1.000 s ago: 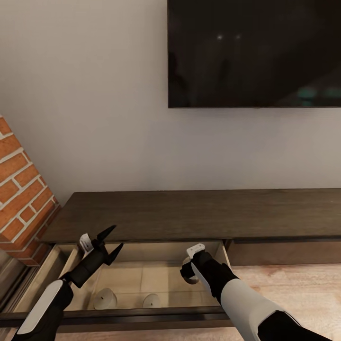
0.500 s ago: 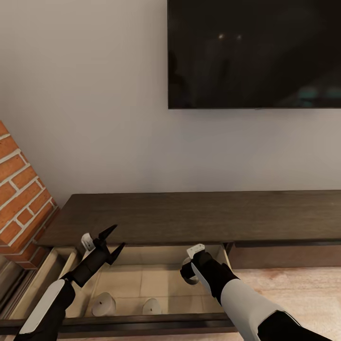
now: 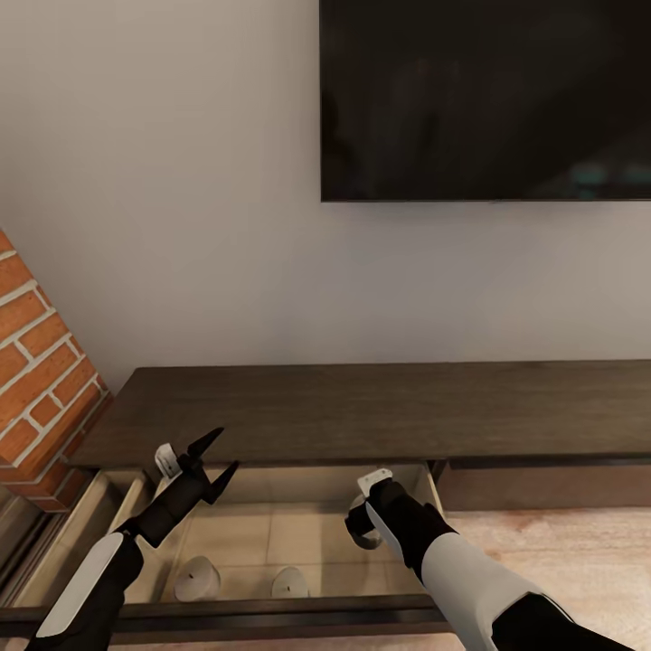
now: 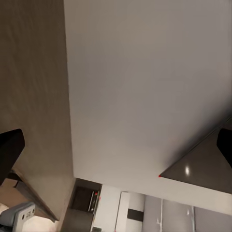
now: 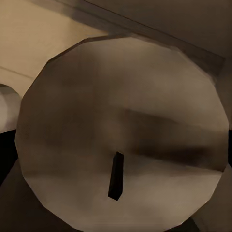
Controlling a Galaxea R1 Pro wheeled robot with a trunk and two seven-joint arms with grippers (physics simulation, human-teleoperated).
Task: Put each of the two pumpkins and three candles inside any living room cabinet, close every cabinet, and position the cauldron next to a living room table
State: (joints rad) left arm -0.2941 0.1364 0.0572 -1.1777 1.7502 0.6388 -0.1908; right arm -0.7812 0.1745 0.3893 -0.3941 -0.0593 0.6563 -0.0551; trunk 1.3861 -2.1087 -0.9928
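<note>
The long dark brown cabinet (image 3: 380, 407) stands against the wall with one drawer (image 3: 226, 615) pulled out, its inside pale beige. Two pale candles (image 3: 197, 579) (image 3: 289, 583) sit on the drawer floor near its front panel. My right gripper (image 3: 362, 529) hangs over the drawer's right part, shut on a third candle (image 5: 121, 130), whose round top and black wick sit close up in the right wrist view. My left gripper (image 3: 215, 457) is open and empty above the drawer's back left, its dark fingertips (image 4: 9, 150) spread wide.
A large black screen (image 3: 488, 99) hangs on the pale wall above the cabinet. The red brick chimney (image 3: 36, 362) rises at the left, close to my left arm. Light wood floor (image 3: 561, 542) lies at the right of the drawer.
The whole picture has shifted slightly, so the camera moved. Both arms and the two candles in the drawer keep their places.
</note>
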